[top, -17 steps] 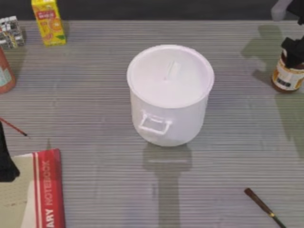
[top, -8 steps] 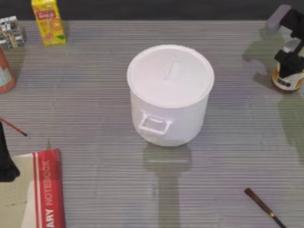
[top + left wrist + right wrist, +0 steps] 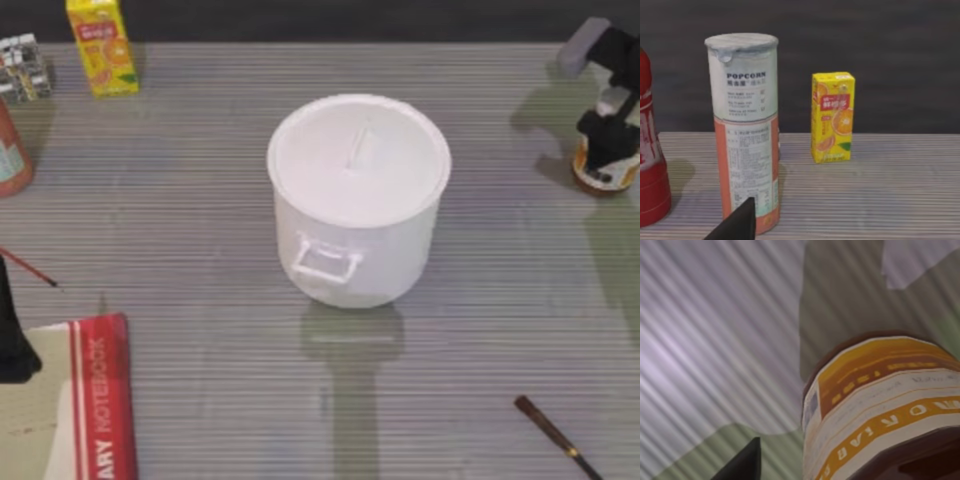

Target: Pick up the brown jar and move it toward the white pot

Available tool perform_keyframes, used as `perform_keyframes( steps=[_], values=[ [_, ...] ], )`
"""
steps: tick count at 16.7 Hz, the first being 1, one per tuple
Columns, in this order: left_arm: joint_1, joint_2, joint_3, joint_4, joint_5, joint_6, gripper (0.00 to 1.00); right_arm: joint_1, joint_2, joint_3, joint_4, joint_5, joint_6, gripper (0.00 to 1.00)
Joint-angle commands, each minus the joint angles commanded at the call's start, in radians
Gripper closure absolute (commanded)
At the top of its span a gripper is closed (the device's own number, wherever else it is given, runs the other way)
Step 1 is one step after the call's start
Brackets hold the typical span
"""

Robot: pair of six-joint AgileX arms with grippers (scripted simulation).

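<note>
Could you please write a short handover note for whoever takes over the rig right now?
Right claw: over the brown jar at the table's right edge; whether it is open or shut on the jar cannot be seen.
Left arm: parked at the table's left edge, above the red notebook.
White pot: mid-table, lid on, well apart from the jar.
Done: the right arm has reached the jar.
Left: secure the grasp, lift the jar, and carry it left toward the pot.

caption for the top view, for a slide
Right gripper over the brown jar at the table's right edge, white pot at centre.
</note>
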Motion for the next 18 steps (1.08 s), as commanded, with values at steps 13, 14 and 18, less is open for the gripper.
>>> perform_keyframes(
  steps=[13, 14, 18],
  values=[
    [0.0, 0.0, 0.0, 0.0, 0.0, 0.0, 0.0, 0.0, 0.0, 0.0, 0.0, 0.0, 0.0, 1.0],
    [0.0, 0.0, 0.0, 0.0, 0.0, 0.0, 0.0, 0.0, 0.0, 0.0, 0.0, 0.0, 0.0, 1.0],
    [0.0, 0.0, 0.0, 0.0, 0.0, 0.0, 0.0, 0.0, 0.0, 0.0, 0.0, 0.0, 0.0, 1.0]
  ],
)
